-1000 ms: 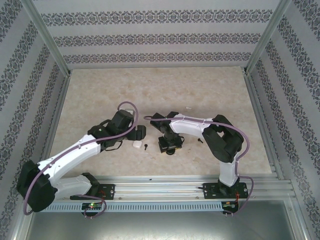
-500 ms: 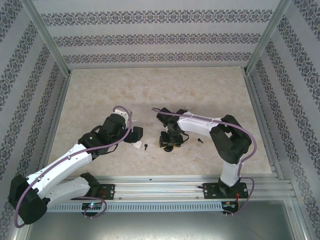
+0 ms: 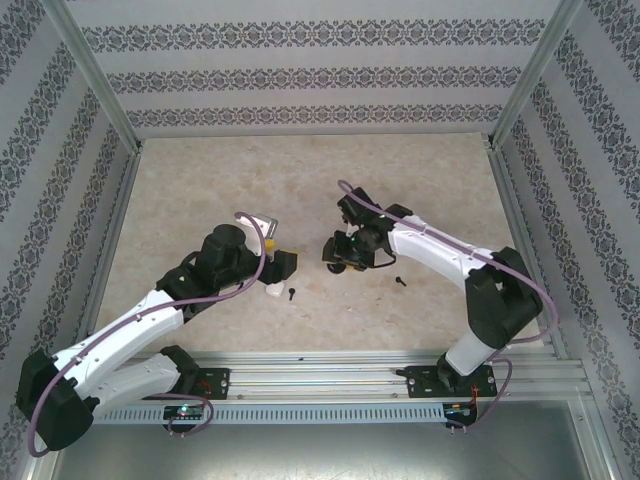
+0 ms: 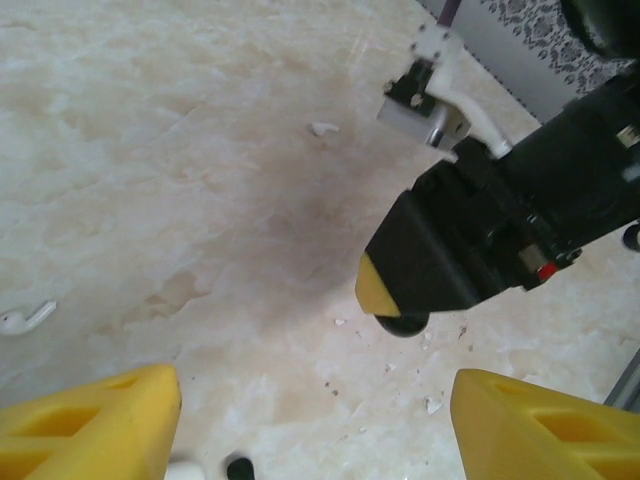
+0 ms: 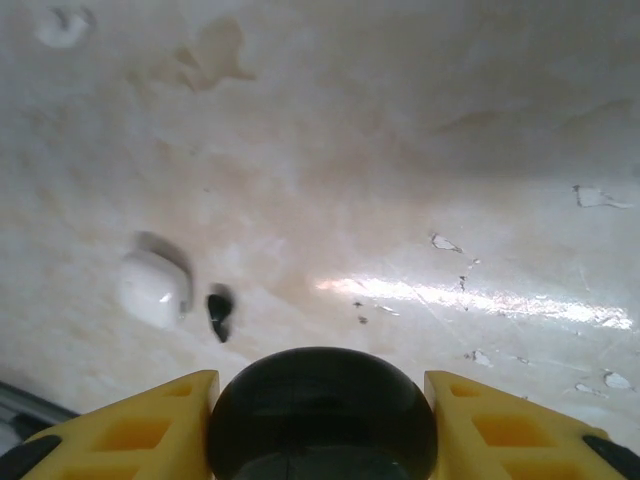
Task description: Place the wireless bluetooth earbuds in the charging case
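Observation:
The white charging case [image 3: 272,291] lies on the marble table with a black earbud [image 3: 291,294] just to its right. The right wrist view shows the case [image 5: 153,288] and that earbud [image 5: 218,312] side by side. A second black earbud [image 3: 399,281] lies farther right. My left gripper [image 3: 280,272] hovers right behind the case, open with nothing between its yellow fingers [image 4: 90,420]; the case [image 4: 185,470] and earbud [image 4: 240,467] peek in at the bottom edge. My right gripper [image 3: 338,265] is shut on a glossy black rounded object [image 5: 320,415], held above the table.
A white earbud [image 4: 25,318] lies on the table to the left in the left wrist view, and one [image 5: 60,28] shows far off in the right wrist view. The right gripper's body [image 4: 470,240] hangs close ahead of my left fingers. Metal rails and patterned walls [image 3: 320,80] bound the table.
The right gripper has carried the black rounded object away from the near edge, farther up the table. The left arm has resettled over the case and its jaws have narrowed somewhat.

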Available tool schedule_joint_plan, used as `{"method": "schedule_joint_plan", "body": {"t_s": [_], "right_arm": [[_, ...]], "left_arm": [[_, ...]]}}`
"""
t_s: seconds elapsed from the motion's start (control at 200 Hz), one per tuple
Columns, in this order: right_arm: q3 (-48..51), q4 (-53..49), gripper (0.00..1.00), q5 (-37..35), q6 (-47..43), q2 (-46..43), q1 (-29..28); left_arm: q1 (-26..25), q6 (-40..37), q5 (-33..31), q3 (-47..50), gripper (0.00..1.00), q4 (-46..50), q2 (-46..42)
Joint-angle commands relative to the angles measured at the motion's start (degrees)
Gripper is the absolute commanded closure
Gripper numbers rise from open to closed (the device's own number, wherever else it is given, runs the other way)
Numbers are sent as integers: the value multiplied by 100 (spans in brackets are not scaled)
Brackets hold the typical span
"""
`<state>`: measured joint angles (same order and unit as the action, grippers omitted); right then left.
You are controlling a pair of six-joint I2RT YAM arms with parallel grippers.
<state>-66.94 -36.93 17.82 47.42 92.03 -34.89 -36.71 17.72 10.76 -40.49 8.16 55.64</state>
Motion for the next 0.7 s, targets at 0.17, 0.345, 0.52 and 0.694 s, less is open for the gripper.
{"method": "schedule_joint_plan", "body": {"t_s": [0.17,0.345,0.52,0.694], "right_arm": [[-417,441,63,266,978,-949,399],[-733,578,64,382,1350,-1316,561],[-572,1040,65,496,1873,-1714,676],[-426,1386,65,596,2239,-2013,721]], "left_arm": [[-113,-98,278,-377,32,-1261,509],[-231,-67,99,-605,27,-2133,906],[-279,-161,312,-938,26,-2616,1305],[-463,-120,211,-1165,25,-2926,1660]]}}
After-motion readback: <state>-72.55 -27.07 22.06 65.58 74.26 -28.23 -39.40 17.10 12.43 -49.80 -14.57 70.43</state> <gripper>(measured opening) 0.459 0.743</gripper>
